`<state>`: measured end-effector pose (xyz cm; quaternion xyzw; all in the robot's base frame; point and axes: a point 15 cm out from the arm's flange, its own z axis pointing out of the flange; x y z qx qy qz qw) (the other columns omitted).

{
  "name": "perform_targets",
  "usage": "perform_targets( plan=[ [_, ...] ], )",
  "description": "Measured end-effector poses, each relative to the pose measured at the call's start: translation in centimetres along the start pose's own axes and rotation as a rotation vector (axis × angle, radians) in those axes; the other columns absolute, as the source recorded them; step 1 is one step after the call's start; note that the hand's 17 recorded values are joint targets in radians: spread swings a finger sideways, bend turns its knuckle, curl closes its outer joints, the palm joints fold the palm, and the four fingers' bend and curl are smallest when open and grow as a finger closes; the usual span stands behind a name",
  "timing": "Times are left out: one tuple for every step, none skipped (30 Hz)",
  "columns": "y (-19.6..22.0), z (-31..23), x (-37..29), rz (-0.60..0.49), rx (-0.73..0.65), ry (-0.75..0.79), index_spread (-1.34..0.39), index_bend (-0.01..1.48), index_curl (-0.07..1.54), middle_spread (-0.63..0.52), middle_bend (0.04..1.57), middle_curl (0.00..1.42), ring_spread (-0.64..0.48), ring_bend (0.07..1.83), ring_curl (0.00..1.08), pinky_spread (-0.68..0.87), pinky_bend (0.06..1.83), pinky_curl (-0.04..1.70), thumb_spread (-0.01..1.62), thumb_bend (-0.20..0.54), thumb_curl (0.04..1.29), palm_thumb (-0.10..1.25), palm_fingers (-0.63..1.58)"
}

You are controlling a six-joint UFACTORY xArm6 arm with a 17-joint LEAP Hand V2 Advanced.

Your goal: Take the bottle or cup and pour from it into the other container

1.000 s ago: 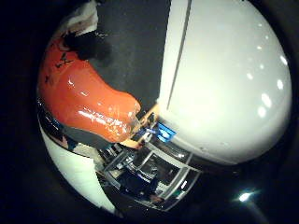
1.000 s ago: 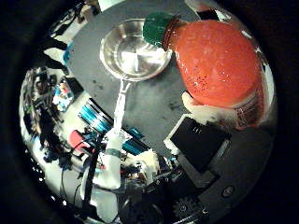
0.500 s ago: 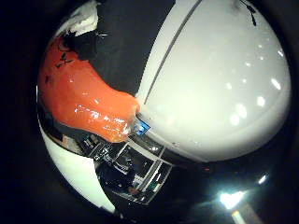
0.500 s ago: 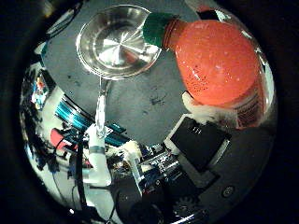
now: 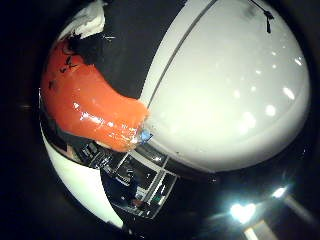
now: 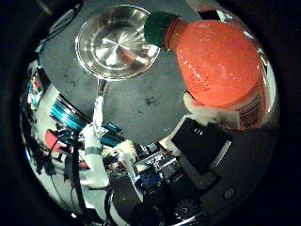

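Observation:
An orange bottle [image 6: 218,77] with a green cap [image 6: 156,28] fills much of the thumb side view, close to my palm. My right hand [image 6: 202,141] is curled round it, white and black finger parts pressing its lower body. The bottle is tipped so its capped neck sits over the rim of a shiny steel pan [image 6: 115,42] that rests on the grey table [image 6: 141,103]. The pan's long handle [image 6: 99,106] points toward the table's edge. The same orange bottle [image 5: 90,110] shows in the little finger side view beside a white fingertip [image 5: 90,20].
A large white rounded surface [image 5: 235,95] fills much of the little finger side view. Beyond the grey table's edge lie teal items [image 6: 70,115], equipment and clutter on the floor [image 6: 122,169].
The camera has moved with the hand: the pan now looks larger and nearer, and the bottle's green cap is still over the pan's rim. My grip on the bottle is unchanged.

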<state>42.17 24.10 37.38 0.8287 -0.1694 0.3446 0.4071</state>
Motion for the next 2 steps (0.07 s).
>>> perform_targets(
  plan=[
    [0.18,-0.07,-0.06,0.003,0.006,-0.011,-0.24,1.16,0.93,-0.19,1.24,1.04,-0.29,1.26,1.01,-0.27,1.17,1.05,0.15,-0.017,0.97,1.15,1.08],
    [0.3,-0.12,-0.14,0.005,0.01,-0.02,-0.24,1.16,0.93,-0.19,1.24,1.04,-0.29,1.26,1.01,-0.27,1.17,1.05,0.15,-0.017,0.97,1.15,1.08]
  ],
)
